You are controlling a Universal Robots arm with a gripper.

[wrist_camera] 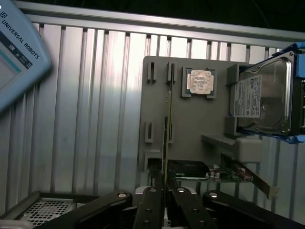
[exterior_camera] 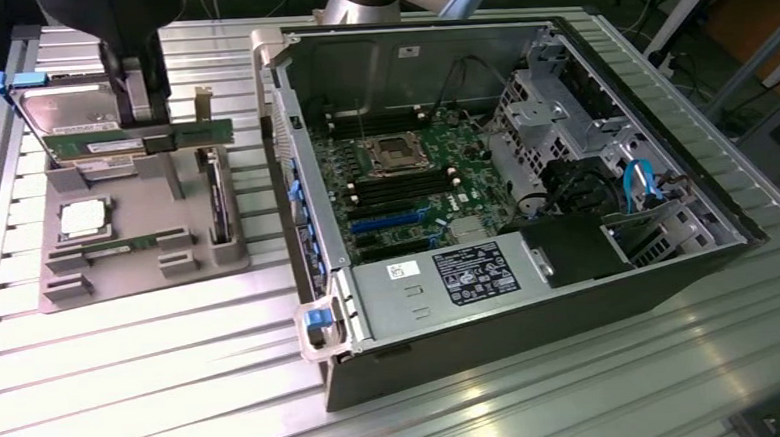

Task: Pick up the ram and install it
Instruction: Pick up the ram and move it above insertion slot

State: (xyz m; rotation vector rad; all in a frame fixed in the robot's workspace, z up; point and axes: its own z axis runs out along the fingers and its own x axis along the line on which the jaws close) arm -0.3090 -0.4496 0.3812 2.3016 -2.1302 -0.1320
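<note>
The dark pincer [exterior_camera: 145, 129] is closed on the slim green circuit-board ram strip [exterior_camera: 99, 146], holding it edge-up just above the grey moulded parts holder [exterior_camera: 140, 284] on the table. Pickup looks done. Installation is left, with the open black computer case [exterior_camera: 711, 232] well apart.

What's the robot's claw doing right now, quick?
Gripper: closed, holding the ram.

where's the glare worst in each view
Exterior view: strong glare on the table along the computer case's near side. Wrist view: bright streaks run down the table, and the hard drive's shiny top reflects light.
</note>
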